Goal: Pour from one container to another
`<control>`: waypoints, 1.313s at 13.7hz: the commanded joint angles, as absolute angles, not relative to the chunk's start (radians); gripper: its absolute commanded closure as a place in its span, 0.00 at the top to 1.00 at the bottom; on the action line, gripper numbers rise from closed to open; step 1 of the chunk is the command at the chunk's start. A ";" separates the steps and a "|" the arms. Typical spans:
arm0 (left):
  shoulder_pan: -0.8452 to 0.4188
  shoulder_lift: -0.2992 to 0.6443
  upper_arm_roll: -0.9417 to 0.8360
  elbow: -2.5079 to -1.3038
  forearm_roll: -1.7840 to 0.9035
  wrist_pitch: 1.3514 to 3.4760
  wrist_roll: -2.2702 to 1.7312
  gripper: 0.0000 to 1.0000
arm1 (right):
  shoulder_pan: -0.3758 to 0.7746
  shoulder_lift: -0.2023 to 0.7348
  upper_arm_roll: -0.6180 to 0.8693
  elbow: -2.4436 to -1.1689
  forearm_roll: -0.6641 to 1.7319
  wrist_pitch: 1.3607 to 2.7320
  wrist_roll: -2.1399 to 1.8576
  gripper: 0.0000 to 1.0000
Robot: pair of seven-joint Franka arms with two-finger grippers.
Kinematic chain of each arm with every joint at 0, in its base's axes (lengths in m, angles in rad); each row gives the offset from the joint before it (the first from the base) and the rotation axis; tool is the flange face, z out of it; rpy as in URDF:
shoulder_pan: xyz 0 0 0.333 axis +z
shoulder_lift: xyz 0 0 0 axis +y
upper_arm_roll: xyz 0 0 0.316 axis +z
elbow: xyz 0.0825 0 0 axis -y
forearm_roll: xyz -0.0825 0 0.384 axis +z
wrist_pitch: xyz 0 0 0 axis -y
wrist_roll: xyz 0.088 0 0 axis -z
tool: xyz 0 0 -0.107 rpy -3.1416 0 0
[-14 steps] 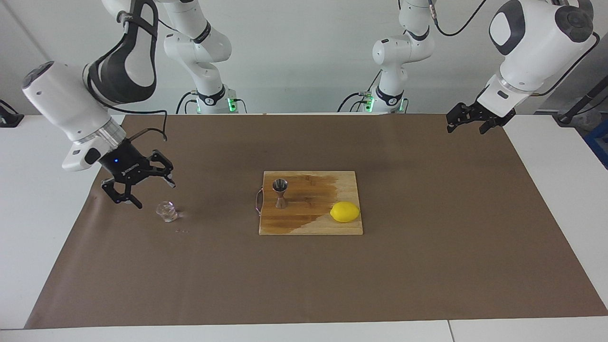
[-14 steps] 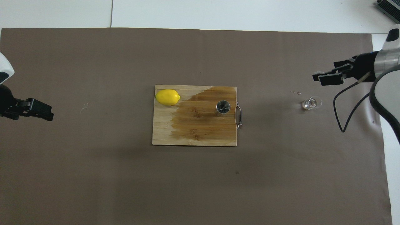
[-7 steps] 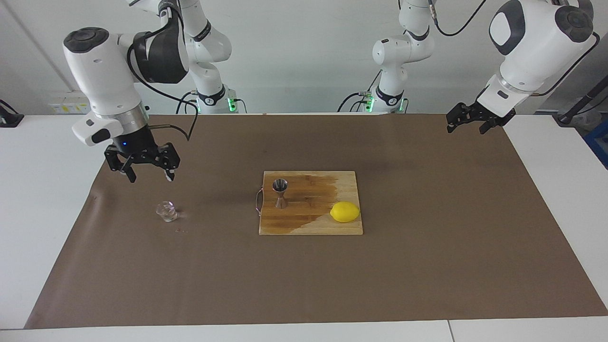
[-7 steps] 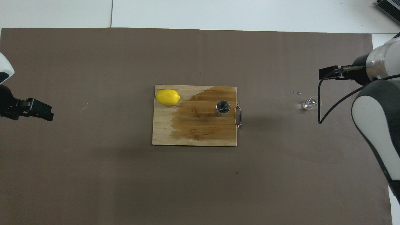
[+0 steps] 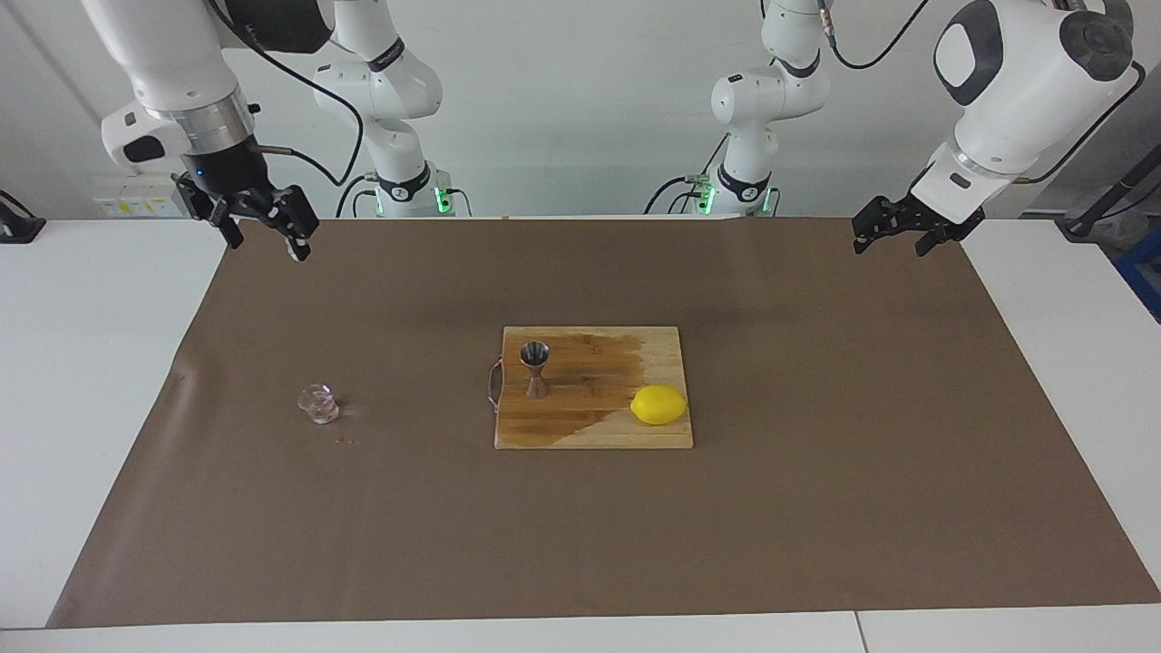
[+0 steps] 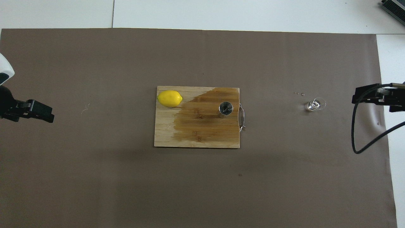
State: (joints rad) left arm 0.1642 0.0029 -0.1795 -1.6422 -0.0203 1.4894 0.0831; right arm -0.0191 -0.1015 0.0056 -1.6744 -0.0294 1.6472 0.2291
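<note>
The small clear glass cup (image 5: 318,404) (image 6: 314,104) stands upright on the brown mat toward the right arm's end of the table. The steel jigger (image 5: 535,369) (image 6: 226,108) stands upright on the wooden board (image 5: 590,431) (image 6: 196,141), at the board's handle end. My right gripper (image 5: 265,238) (image 6: 373,96) hangs open and empty, high over the mat's edge at that end, well clear of the cup. My left gripper (image 5: 892,243) (image 6: 44,112) waits open and empty over the mat's edge at the left arm's end.
A yellow lemon (image 5: 658,404) (image 6: 170,98) lies on the board's corner away from the jigger. A dark wet patch covers much of the board. A few small drops (image 5: 347,442) (image 6: 299,93) lie on the mat next to the cup.
My right gripper has risen from just beside the cup and swung away toward the mat's edge, staying open. The cup stays where it was. The left arm has not moved.
</note>
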 commanded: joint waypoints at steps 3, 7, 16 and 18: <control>0.166 -0.018 -0.176 -1.657 -0.026 1.477 0.075 1.00 | -0.037 -0.115 -0.034 -1.626 -0.023 1.534 0.126 1.00; 0.166 -0.018 -0.176 -1.657 -0.026 1.477 0.075 1.00 | -0.051 -0.115 -0.032 -1.628 -0.003 1.539 0.086 1.00; 0.166 -0.018 -0.176 -1.657 -0.026 1.477 0.075 1.00 | -0.008 -0.080 -0.028 -1.586 -0.029 1.477 0.075 1.00; 0.166 -0.018 -0.176 -1.657 -0.026 1.477 0.075 1.00 | 0.002 -0.055 -0.031 -1.551 -0.015 1.474 0.080 1.00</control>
State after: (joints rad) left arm 0.1642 0.0029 -0.1796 -1.6422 -0.0203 1.4894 0.0831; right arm -0.0095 -0.0942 -0.0221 -1.6096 -0.0225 1.5015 0.0944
